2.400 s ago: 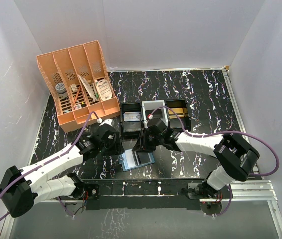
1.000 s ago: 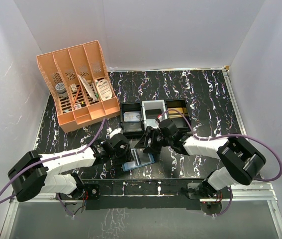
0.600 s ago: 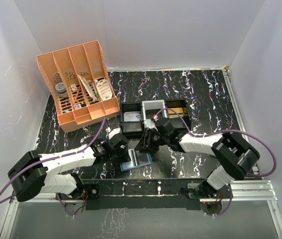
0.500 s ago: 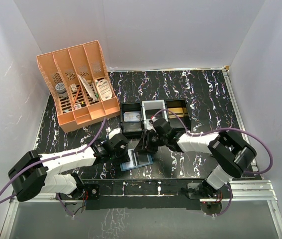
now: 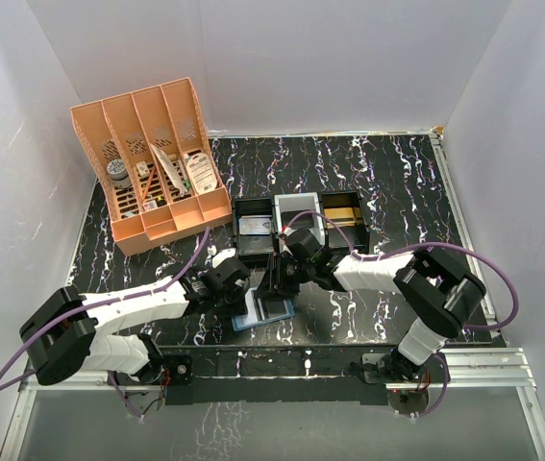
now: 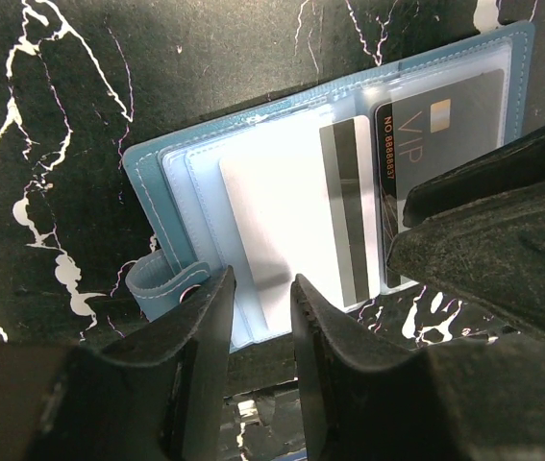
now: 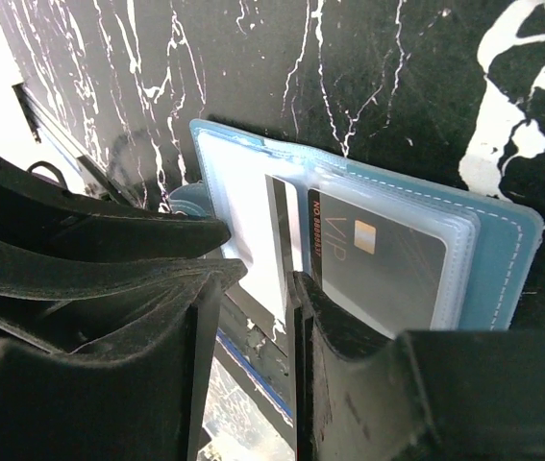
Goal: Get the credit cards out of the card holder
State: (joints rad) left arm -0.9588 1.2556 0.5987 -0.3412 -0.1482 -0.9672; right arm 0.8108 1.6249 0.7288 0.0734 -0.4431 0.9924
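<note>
The teal-blue card holder [image 5: 270, 313] lies open on the table near the front edge. In the left wrist view the holder [image 6: 157, 163] shows a white card with a black stripe [image 6: 282, 206] sticking partly out of its pocket. A black VIP card [image 6: 440, 125] sits in the clear sleeve beside it. My left gripper [image 6: 258, 288] is open, its narrow gap over the holder's near edge by the strap tab [image 6: 161, 279]. My right gripper [image 7: 253, 288] is open, low over the holder [image 7: 503, 240]. One of its fingers rests beside the white card [image 7: 258, 230] and the VIP card [image 7: 378, 259].
Two black trays [image 5: 253, 237] [image 5: 344, 213] and a white tray [image 5: 297, 211] stand just behind the holder. An orange desk organiser [image 5: 152, 163] with several small items stands at the back left. The two grippers [image 5: 243, 293] [image 5: 278, 286] are very close together.
The left gripper has closed in and down on the holder, and the right has barely moved. The holder has shifted slightly.
</note>
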